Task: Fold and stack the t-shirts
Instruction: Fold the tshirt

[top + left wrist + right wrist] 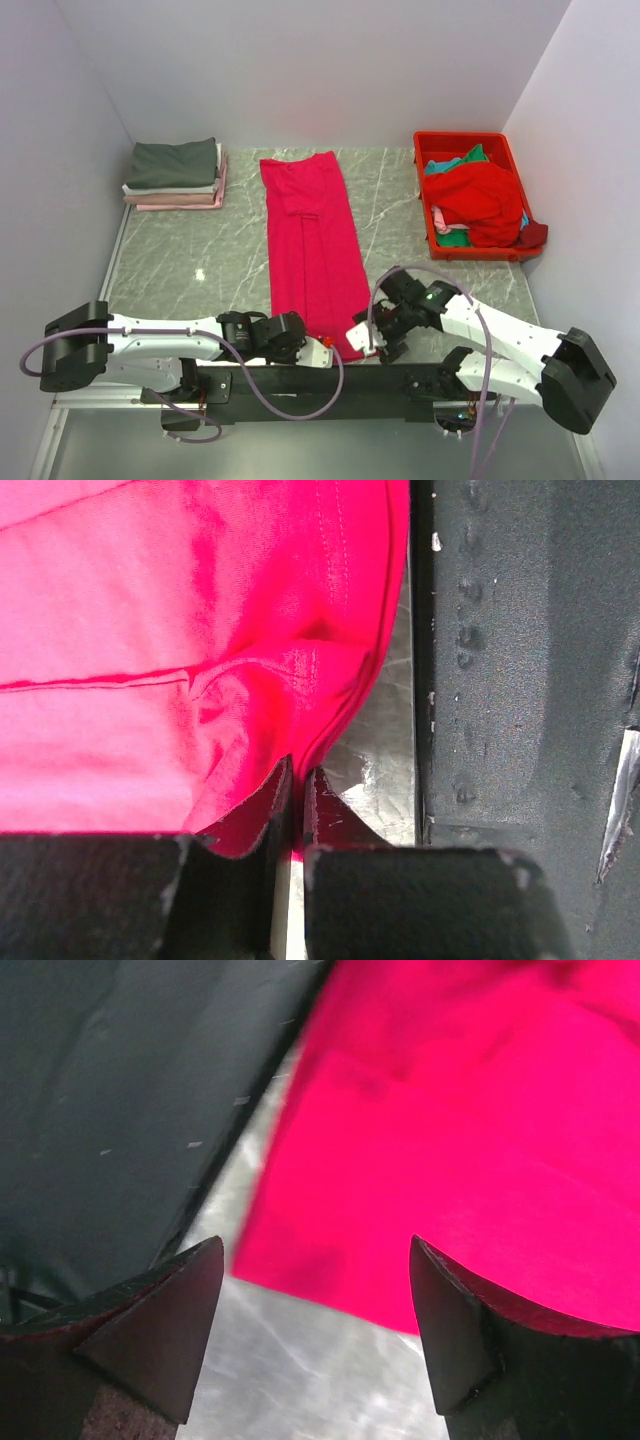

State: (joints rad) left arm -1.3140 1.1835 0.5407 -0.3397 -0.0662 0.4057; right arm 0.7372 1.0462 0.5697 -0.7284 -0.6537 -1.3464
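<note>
A crimson-pink t-shirt [312,245] lies folded into a long strip down the middle of the table. My left gripper [322,352] is shut on its near left corner [290,730], the cloth pinched between the fingertips [278,795]. My right gripper [378,345] is open just above the table beside the strip's near right corner [400,1160], touching nothing. A stack of folded shirts [175,175], dark grey on top with white and pale pink below, sits at the far left. Red and teal-green shirts [478,195] are heaped in the bin.
A red plastic bin [510,152] stands at the far right against the wall. The black base rail [330,380] runs along the table's near edge just behind both grippers; it shows in the wrist views [510,660] [120,1090]. Walls close the left, back and right.
</note>
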